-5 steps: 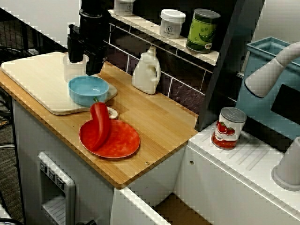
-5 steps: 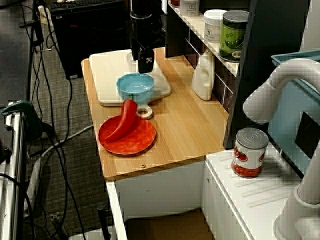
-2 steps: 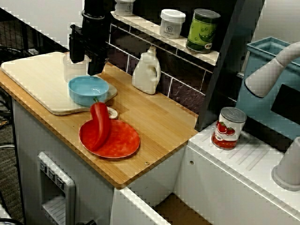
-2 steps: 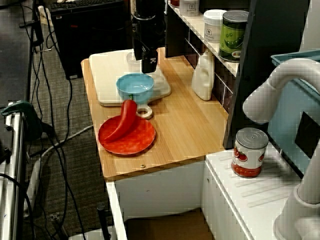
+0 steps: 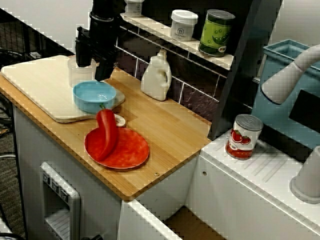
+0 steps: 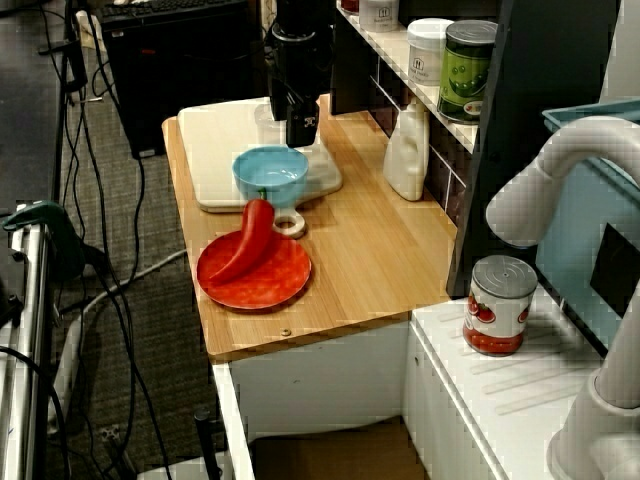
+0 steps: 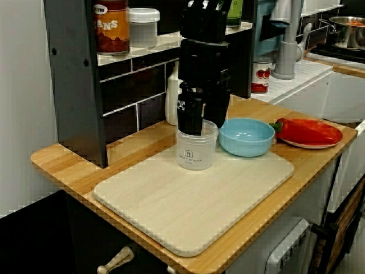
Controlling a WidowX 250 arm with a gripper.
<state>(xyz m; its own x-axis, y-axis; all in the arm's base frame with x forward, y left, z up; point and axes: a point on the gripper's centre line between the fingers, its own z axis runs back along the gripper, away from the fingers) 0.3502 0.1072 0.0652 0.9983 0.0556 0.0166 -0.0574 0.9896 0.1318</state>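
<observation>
The gripper (image 7: 203,127) hung straight down over the far corner of the cutting board (image 7: 188,205), its jaws spread and pinching nothing; in the low view along the board one finger (image 7: 190,114) stood over the mouth of a clear plastic cup (image 7: 197,149) and the other behind it, the tips about level with the cup's rim; whether either finger touched the rim could not be told. The cup stood upright on the board, near the board's back edge; it bore a small printed mark on its side.

A blue bowl (image 7: 246,137) sat on the same board, just beside the cup, toward the board's end that faces the sink side; in the view from the counter's front the bowl lay in front of the cup and close to the board's rounded corner. Just off that corner, on the wooden counter (image 5: 165,130), lay a small roll of tape (image 6: 289,224); beyond it a red plate (image 5: 134,152) carried a red pepper (image 5: 106,134), the pepper's stem end pointing back at the board and reaching over the plate's rim. A white bottle (image 5: 156,77) stood against the dark tiled wall, past the board's end; a tomato can (image 5: 243,136) stood well apart from the board, on the white surface by the sink. On the shelf above the board's back edge were a white jar (image 5: 183,24) and a green can (image 5: 216,32).
</observation>
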